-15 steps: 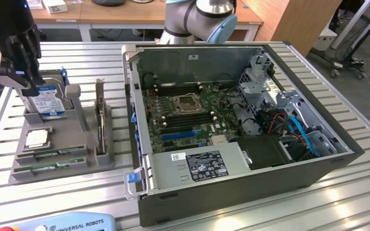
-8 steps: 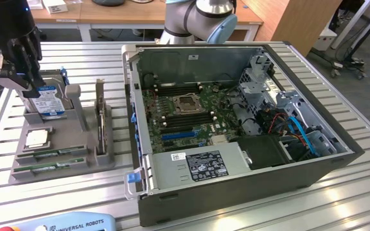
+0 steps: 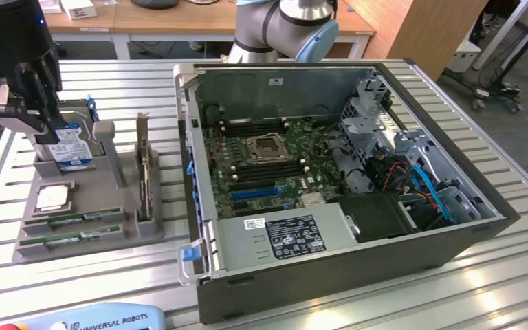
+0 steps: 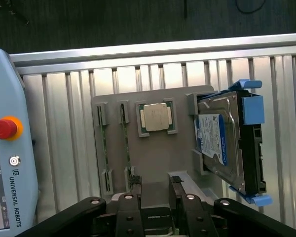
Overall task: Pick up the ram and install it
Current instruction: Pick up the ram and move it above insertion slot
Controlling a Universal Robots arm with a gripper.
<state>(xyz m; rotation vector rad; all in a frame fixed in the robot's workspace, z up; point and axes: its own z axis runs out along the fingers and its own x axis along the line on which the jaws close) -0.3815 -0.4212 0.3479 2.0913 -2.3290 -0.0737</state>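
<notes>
Wrist view: ram [image 4: 127, 145] near pincer [image 4: 156, 179]

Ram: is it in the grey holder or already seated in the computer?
In the holder: both green sticks lie in its slots.

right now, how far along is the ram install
Nothing looks done yet. The ram lies in its slot on the grey holder, not in the computer case. The gripper hangs open and empty above the holder, near the hard drive. Picking up and installing are both left.
</notes>
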